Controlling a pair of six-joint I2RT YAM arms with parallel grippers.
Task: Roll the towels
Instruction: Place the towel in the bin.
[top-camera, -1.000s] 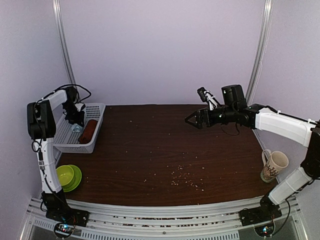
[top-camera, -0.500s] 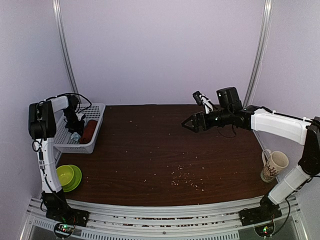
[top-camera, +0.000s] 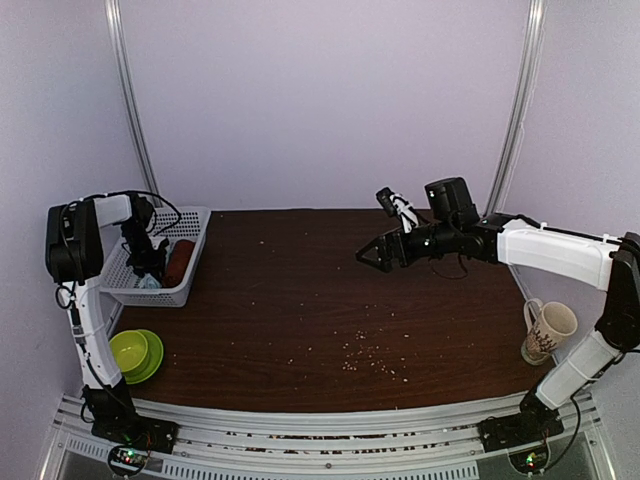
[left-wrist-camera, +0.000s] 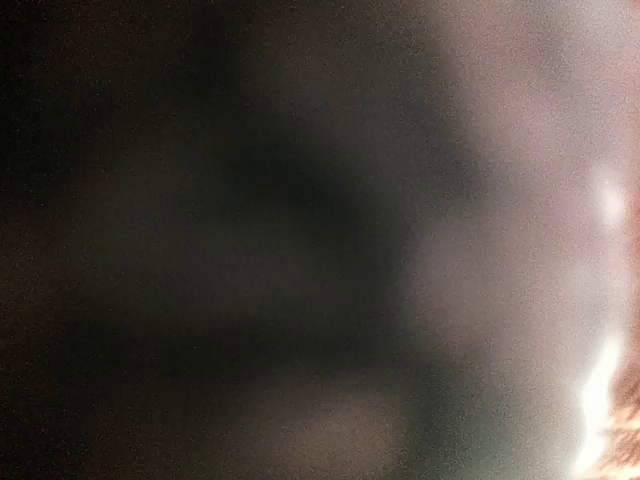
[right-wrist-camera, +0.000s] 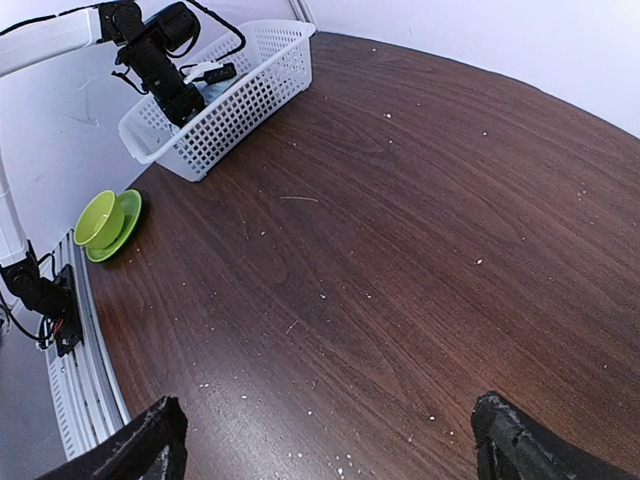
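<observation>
While only the rust-red towel (top-camera: 179, 262) looks rolled, in the upper-left basket (top-camera: 196, 212), the left end effector (top-camera: 150, 274) is unreadable there; the right end effector (top-camera: 370, 260) gapes wide.

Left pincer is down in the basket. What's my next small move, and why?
Probably open the left pincer to let go, if it's holding the pale-blue cloth, which I can't make out: the cloth is down beside the rust-red towel in the white basket.
</observation>
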